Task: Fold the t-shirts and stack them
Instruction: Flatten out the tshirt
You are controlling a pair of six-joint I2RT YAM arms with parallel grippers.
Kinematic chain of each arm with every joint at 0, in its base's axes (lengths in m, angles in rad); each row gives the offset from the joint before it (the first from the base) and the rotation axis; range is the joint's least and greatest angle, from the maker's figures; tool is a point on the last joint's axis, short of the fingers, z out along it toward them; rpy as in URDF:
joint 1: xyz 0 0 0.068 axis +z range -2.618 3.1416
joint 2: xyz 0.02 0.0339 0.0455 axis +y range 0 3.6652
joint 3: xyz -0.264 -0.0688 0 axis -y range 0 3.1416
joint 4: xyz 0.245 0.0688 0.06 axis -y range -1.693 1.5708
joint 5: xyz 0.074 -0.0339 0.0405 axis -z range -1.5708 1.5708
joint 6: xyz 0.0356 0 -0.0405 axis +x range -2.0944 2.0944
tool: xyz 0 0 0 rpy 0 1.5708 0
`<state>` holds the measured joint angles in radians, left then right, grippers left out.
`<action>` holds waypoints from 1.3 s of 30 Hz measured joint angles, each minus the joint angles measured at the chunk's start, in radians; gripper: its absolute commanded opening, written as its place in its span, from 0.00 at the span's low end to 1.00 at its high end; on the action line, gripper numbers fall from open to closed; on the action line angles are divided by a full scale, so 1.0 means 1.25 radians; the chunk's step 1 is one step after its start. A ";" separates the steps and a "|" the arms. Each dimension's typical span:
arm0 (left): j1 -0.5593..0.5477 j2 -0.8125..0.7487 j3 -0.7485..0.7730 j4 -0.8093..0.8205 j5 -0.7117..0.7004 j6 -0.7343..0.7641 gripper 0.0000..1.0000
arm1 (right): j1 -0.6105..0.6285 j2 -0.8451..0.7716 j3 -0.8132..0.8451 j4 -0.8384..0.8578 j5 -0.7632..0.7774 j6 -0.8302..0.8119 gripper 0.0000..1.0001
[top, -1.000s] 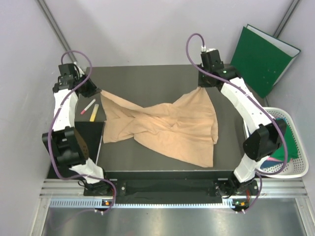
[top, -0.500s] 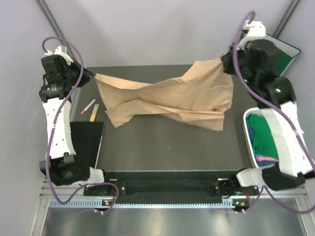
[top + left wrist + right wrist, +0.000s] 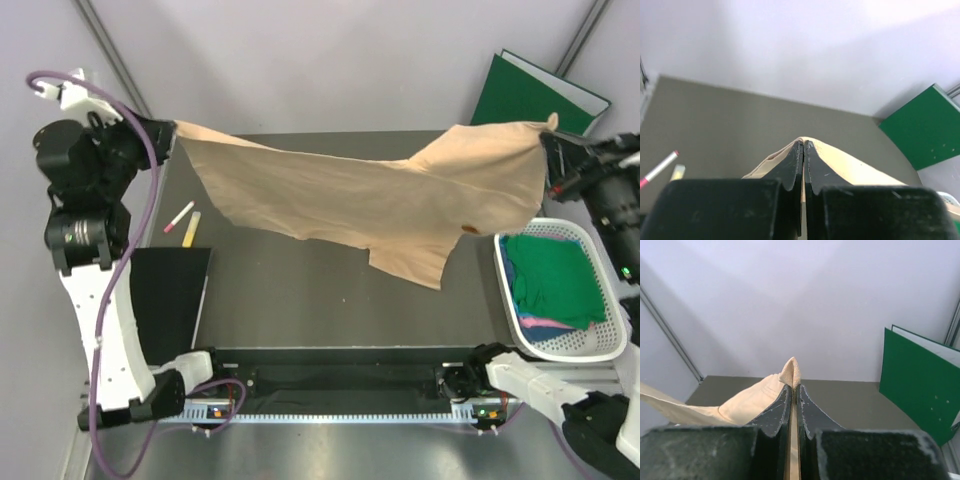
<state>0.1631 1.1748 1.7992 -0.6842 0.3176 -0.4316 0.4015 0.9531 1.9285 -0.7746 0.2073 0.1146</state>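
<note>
A large peach-beige t-shirt [image 3: 380,205] hangs stretched in the air above the dark table [image 3: 300,310], held by two corners. My left gripper [image 3: 172,128] is raised at the far left and shut on one corner of the cloth [image 3: 840,167]. High at the far right, my right gripper [image 3: 548,135] is shut on the other corner [image 3: 791,372]. The shirt's lower part sags toward the table's right middle. More t-shirts [image 3: 550,280], green, blue and pink, lie bundled in the white basket [image 3: 612,340].
A stiff green folder [image 3: 530,95] leans on the back wall at the right. A pink marker [image 3: 179,216] and a yellow one [image 3: 191,228] lie at the table's left edge. A black panel [image 3: 165,300] lies on the table's front left corner.
Both arms have risen and spread outward, lifting the peach-beige t-shirt off the table and pulling it from a twisted heap into a taut spread sheet.
</note>
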 measured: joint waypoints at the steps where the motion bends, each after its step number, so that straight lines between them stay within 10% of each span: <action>1: -0.004 -0.018 0.011 0.000 -0.009 0.005 0.00 | 0.000 -0.017 0.000 -0.002 -0.005 0.000 0.00; 18: -0.052 -0.143 0.091 -0.033 -0.131 0.061 0.00 | -0.001 -0.051 0.136 -0.021 -0.017 -0.029 0.00; 30: -0.053 0.166 -0.036 0.005 -0.145 0.056 0.00 | -0.012 0.163 -0.186 0.193 0.038 -0.071 0.00; 39: -0.053 0.271 -0.016 -0.014 -0.146 0.044 0.00 | -0.056 0.334 -0.171 0.192 -0.014 -0.062 0.00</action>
<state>0.0971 1.5131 1.7798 -0.7021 0.1356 -0.3763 0.3309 1.3705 1.7149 -0.5350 0.1902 0.0372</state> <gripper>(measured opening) 0.012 0.014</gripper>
